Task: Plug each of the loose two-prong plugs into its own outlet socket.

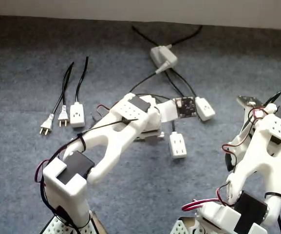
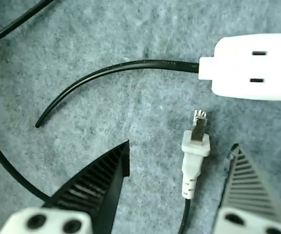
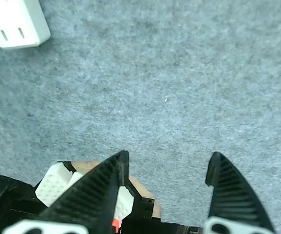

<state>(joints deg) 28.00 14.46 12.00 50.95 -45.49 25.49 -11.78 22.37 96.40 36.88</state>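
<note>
On the grey carpeted desk point(image 1: 23, 161), pale wall point(image 1: 228, 12) at twelve o'clock, left tool point(image 2: 181, 145) gapes astride a loose plug point(image 2: 195, 151) near a white socket point(image 2: 254, 66); cable point(image 2: 106, 70) print, if any, unreadable. Right tool point(image 3: 169, 154) part open over the desk.

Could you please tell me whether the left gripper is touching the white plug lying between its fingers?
Apart. The left wrist view shows bare carpet on both sides of the white plug, separating it from the open left gripper.

Grey carpet point(image 1: 18, 68): plugs point(image 1: 46, 125), outlet sockets point(image 1: 177, 145), black cords point(image 1: 80, 78).
</note>
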